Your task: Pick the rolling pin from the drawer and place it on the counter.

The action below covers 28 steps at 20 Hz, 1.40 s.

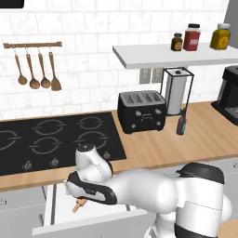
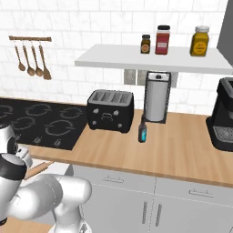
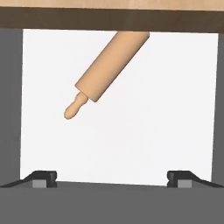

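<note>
White tiles covered the kitchen wall behind the long wooden counter point(image 2: 182, 141). On the counter sat a black cooktop point(image 1: 51, 137), a black toaster point(image 1: 141, 110), a paper towel roll in a wire stand point(image 2: 156, 96), a small dark bottle with a blue label point(image 2: 143, 130) and a black coffee machine point(image 2: 224, 116). Three jars point(image 2: 163, 40) stood on a white shelf point(image 2: 150, 59) above. Wooden spoons and a spatula point(image 1: 37, 69) hung from a rail on the wall. Grey cabinet fronts point(image 2: 150, 200) ran under the counter. The robot's big white arm point(image 1: 139, 190) hid much of the white drawer point(image 3: 131, 140), which was pulled out below the counter edge. Inside lay the rolling pin point(image 3: 109, 68), slanted, with its far end under the counter. The gripper point(image 3: 112, 177) hung above the drawer floor with its fingers wide apart, holding nothing and not touching the pin.
</note>
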Motion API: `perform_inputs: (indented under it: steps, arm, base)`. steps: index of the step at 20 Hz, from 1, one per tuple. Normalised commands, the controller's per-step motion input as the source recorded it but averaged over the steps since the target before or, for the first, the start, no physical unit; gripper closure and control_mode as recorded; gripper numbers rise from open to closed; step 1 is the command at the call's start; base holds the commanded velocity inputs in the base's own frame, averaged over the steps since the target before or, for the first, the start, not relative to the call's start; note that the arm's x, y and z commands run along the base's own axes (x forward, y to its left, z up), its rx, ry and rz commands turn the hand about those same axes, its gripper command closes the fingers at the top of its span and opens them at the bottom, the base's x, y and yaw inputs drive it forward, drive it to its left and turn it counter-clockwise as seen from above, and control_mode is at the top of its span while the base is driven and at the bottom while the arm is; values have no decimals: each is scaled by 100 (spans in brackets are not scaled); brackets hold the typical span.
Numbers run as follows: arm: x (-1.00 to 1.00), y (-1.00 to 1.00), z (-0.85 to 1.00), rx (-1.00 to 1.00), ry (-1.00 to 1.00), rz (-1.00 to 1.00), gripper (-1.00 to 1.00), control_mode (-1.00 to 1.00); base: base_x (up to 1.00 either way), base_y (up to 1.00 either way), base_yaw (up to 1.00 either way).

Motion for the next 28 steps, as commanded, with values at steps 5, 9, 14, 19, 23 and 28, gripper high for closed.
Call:
perform_inputs:
  steps: [5, 9, 14, 19, 23, 28]
  arm:
    - [0, 15, -33, 0, 0, 0, -100, -100]
    - [0, 10, -24, 0, 0, 0, -100, -100]
    - [1, 7, -24, 0, 0, 0, -100, -100]
    - [4, 6, -17, 0, 0, 0, -100, -100]
    - [12, 3, -14, 0, 0, 0, -100, -100]
    - [18, 4, -14, 0, 0, 0, -100, -100]
  base:
    - [0, 0, 0]
    - [0, 0, 0]
    - [0, 0, 0]
    - [0, 0, 0]
    - [0, 0, 0]
    - [0, 0, 0]
